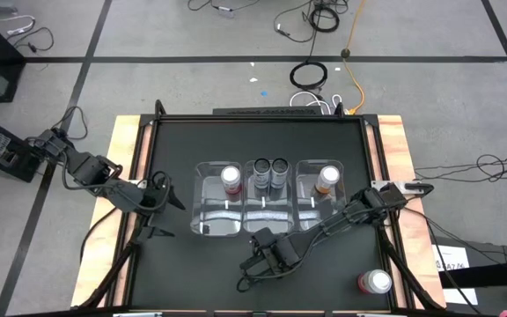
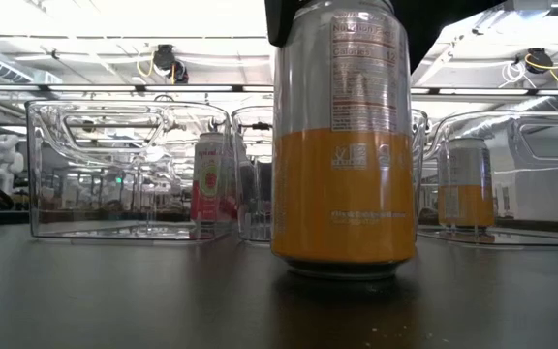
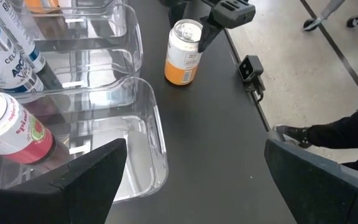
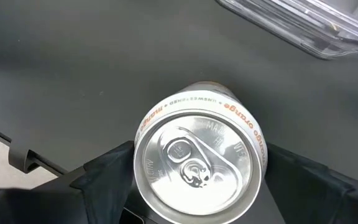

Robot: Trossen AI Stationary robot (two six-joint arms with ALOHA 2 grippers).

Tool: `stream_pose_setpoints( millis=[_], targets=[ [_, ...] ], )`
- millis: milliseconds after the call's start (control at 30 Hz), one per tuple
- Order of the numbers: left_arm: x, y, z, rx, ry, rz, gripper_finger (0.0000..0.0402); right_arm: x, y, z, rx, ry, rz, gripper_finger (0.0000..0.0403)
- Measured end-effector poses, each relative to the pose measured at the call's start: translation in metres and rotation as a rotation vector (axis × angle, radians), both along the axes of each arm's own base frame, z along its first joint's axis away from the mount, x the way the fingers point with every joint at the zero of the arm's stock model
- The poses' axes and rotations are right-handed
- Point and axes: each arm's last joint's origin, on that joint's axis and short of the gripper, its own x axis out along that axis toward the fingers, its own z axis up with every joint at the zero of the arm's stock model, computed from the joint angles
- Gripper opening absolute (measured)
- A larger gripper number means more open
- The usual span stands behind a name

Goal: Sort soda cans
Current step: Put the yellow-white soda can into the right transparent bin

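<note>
My right gripper (image 1: 267,249) (image 4: 197,171) is at the table's near middle, shut on an orange soda can (image 2: 342,145) (image 3: 182,53) that stands upright on the black tabletop. Of the three clear bins, the left bin (image 1: 202,211) holds a pink can (image 1: 230,179) (image 3: 8,130). The middle bin has two white-and-blue cans (image 1: 269,167), and the right bin has an orange can (image 1: 327,179). A second pink can (image 1: 375,282) stands on the table near its near right corner. My left gripper (image 1: 170,198) (image 3: 191,180) is open, left of the left bin. My right gripper pinches the orange can between its two fingers (image 4: 107,168) at the upper side wall (image 4: 253,134), just below the silver rim. It comes from above, one finger on each side. The can is upright, its base (image 2: 342,271) on the table.
The three bins stand side by side across the table's middle, just beyond the held can. Wooden borders (image 1: 121,176) run along the table's left and right sides. Cables lie on the floor beyond the far edge. A person's shoe (image 3: 291,134) shows by the table.
</note>
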Motion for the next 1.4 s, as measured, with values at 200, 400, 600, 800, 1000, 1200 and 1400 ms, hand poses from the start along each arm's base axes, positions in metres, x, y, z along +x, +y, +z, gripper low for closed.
stream_pose_setpoints(
  millis=[200, 400, 600, 800, 1000, 1200, 1400],
  targets=[
    [-0.0026, 0.0016, -0.0035, 0.024, 0.043, 0.002, 0.0389, -0.0004, -0.0022, -0.0006, -0.006, 0.015, 0.006, 0.0321],
    [-0.0033, 0.0021, -0.0044, 0.030, 0.054, 0.003, 0.0389, 0.0011, -0.0044, -0.0016, -0.008, 0.018, 0.026, 0.0319],
    [-0.0033, 0.0021, -0.0044, 0.030, 0.054, 0.003, 0.0389, 0.0020, -0.0041, -0.0022, -0.010, 0.010, 0.044, 0.0323],
    [-0.0033, 0.0020, -0.0043, 0.029, 0.053, 0.003, 0.0389, 0.0022, -0.0041, -0.0013, -0.011, 0.002, 0.049, 0.0324],
    [-0.0033, 0.0020, -0.0043, 0.029, 0.053, 0.003, 0.0389, 0.0031, -0.0038, -0.0012, -0.024, -0.009, 0.105, 0.0324],
    [-0.0033, 0.0020, -0.0043, 0.029, 0.053, 0.003, 0.0389, 0.0037, -0.0047, -0.0011, -0.025, -0.010, 0.112, 0.0329],
    [-0.0032, 0.0020, -0.0042, 0.028, 0.052, 0.003, 0.0389, 0.0053, -0.0054, -0.0092, -0.038, 0.011, 0.114, 0.0360]
  ],
)
